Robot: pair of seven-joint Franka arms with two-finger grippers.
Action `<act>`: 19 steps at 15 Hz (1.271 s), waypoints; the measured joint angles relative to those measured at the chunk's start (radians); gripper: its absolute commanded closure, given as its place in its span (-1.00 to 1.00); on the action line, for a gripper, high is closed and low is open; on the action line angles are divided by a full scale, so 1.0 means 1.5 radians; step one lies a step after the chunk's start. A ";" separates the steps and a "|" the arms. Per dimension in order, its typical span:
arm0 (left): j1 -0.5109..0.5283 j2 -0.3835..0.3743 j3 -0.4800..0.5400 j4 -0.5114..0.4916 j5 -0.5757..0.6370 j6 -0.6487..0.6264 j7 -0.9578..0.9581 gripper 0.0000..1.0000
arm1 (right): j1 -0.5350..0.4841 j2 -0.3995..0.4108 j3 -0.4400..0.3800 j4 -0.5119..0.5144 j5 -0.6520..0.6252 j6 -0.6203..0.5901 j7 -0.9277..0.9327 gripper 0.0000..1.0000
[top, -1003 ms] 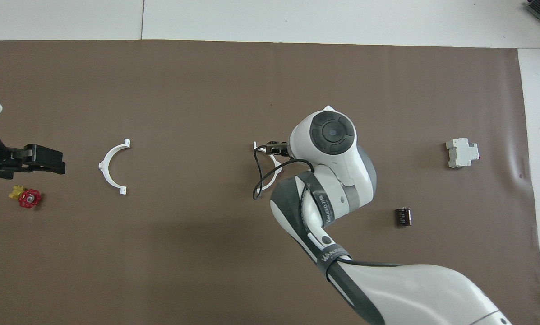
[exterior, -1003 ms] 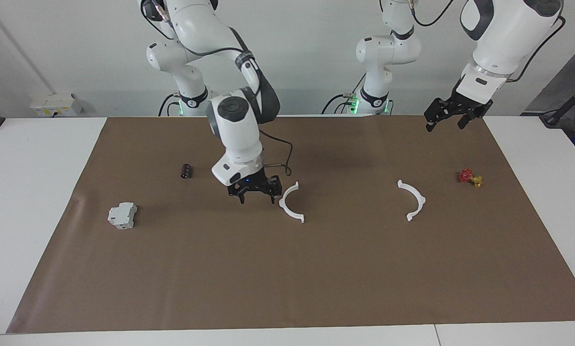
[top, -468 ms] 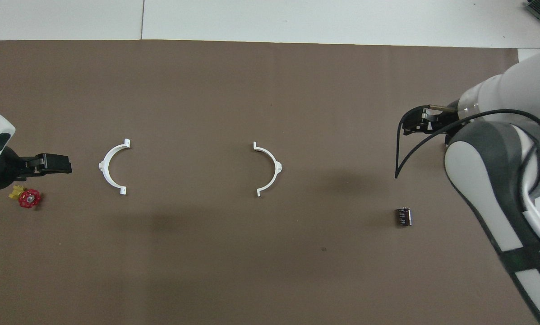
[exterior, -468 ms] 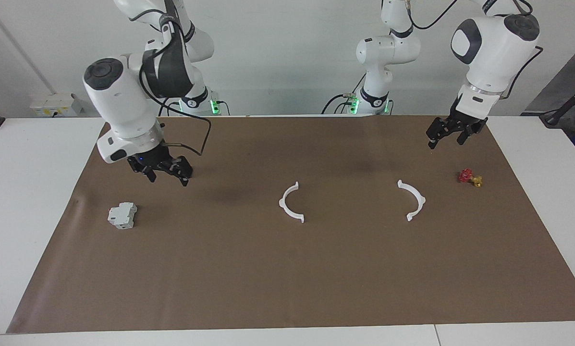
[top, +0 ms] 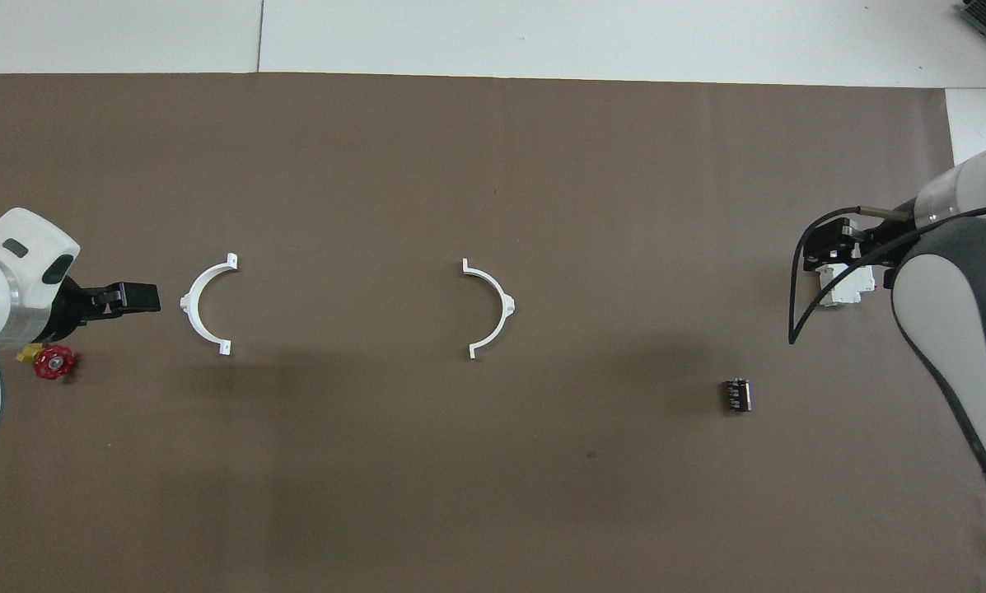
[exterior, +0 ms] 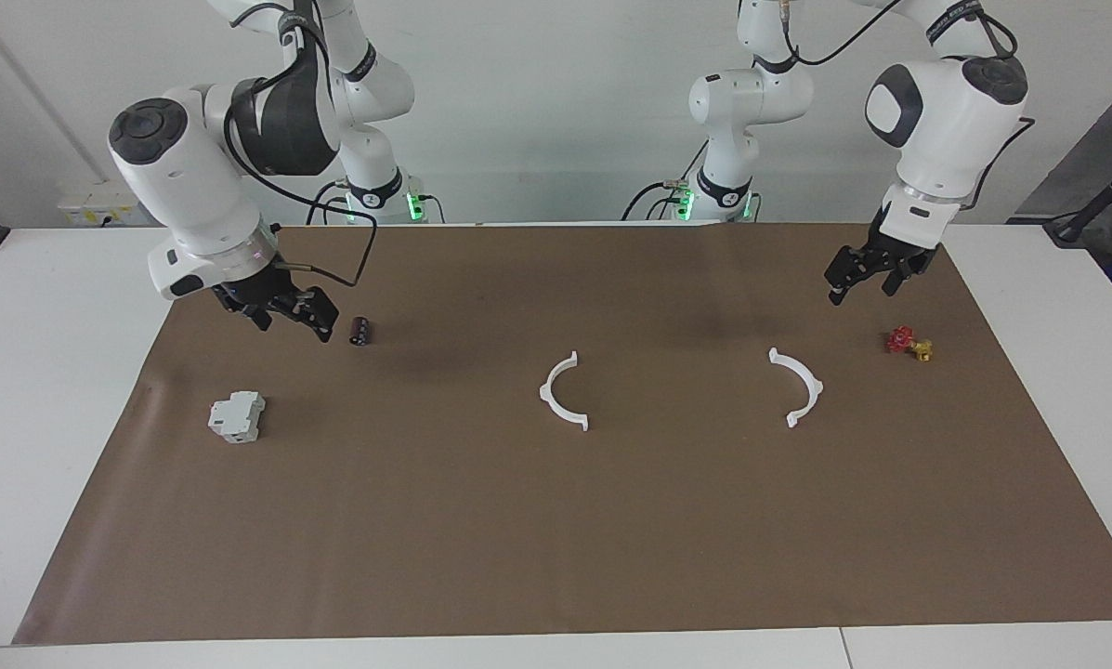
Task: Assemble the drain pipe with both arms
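**End effectors raised, both half-rings lying apart on the table**

Left end effector [exterior: 862,280], facing view: it hangs in the air over the brown mat at the left arm's end of the table [exterior: 72,390], over a spot farther from the robots than the red-and-yellow valve piece [exterior: 909,343]. Its fingers stand apart and hold nothing. The right end effector [exterior: 291,322] hangs over the mat by the grey-white block, fingers parted, empty. The grey-white block [exterior: 237,416] lies farther from the robots than the small dark cylinder. One white half-ring [exterior: 563,393] lies near the mat's middle; the second half-ring [exterior: 797,387] lies well apart from it, toward the left arm's end. Neither is touched.

Overhead view: the left end effector [top: 130,298] shows beside the second half-ring [top: 204,305], with the valve piece [top: 48,361] close by. The first half-ring [top: 490,308] lies mid-mat, its open side turned toward the other. The right end effector [top: 830,247] covers part of the block [top: 843,288]. The cylinder [top: 736,395] lies nearer to the robots.
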 measured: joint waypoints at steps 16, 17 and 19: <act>0.000 0.140 -0.002 -0.086 0.000 0.256 -0.001 -1.00 | -0.044 -0.024 0.023 0.163 -0.055 -0.186 -0.157 -1.00; 0.000 0.143 -0.003 -0.086 0.000 0.260 -0.003 -1.00 | -0.045 -0.024 0.022 0.157 -0.055 -0.189 -0.161 -1.00; 0.000 0.146 -0.004 -0.085 0.000 0.264 -0.015 -1.00 | -0.045 -0.025 0.021 0.147 -0.055 -0.196 -0.164 -1.00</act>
